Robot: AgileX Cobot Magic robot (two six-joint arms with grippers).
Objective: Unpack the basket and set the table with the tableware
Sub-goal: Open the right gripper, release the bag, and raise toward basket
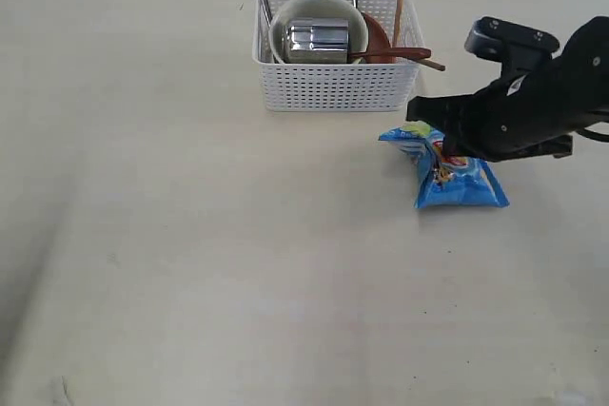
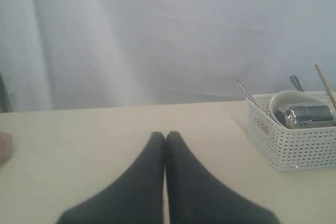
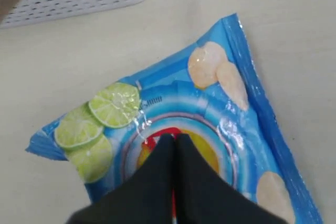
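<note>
The right gripper (image 3: 173, 139), jaws pressed together on the blue chip bag (image 3: 220, 98) right of centre, seems to be clearing it aside, the left gripper (image 2: 166, 136) idle and closed; next, it must open and reach the full basket (image 1: 333, 87) at upper centre.

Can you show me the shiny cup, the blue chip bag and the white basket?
shiny cup (image 1: 318, 40): exterior view, its steel side.
blue chip bag (image 3: 173, 85): right wrist view, its printed front.
white basket (image 1: 333, 85): exterior view, its front wall.
</note>
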